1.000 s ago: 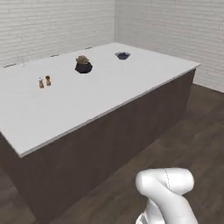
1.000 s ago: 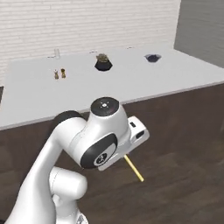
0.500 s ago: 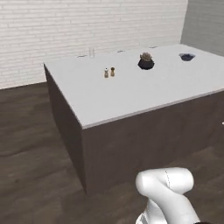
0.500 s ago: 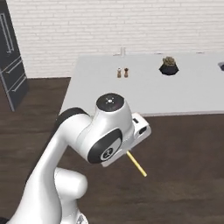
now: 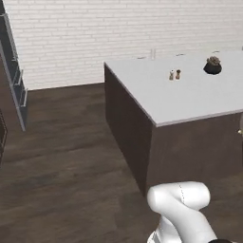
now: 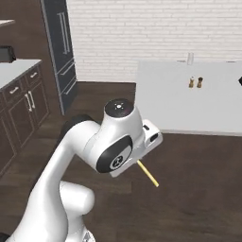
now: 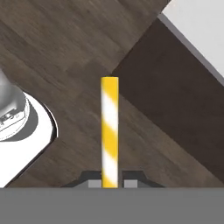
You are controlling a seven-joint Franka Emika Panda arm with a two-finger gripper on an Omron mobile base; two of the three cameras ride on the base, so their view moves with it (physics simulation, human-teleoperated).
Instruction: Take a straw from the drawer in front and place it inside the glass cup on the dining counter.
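In the hand view my gripper (image 7: 109, 183) is shut on the lower end of the straw (image 7: 109, 131), a thin yellow stick with white stripes that points away from the hand. From the right base view the straw (image 6: 148, 173) sticks out slanting down below the white hand. The dining counter (image 6: 179, 104) is a white island top on dark brown cabinetry, ahead and to the right, well away from the arm. The glass cup (image 6: 190, 58) stands at its far edge. The drawer is out of view.
Two small brown shakers (image 5: 174, 74) and a dark round pot (image 5: 212, 65) stand on the counter. A tall dark fridge (image 6: 61, 47) and brown cabinets with bar handles (image 6: 19, 104) line the left side. Dark wood floor (image 5: 71, 161) lies between me and the counter.
The whole scene has slid right in both base views, so the camera has moved with the base. The counter now sits further right. The straw stays in the shut gripper.
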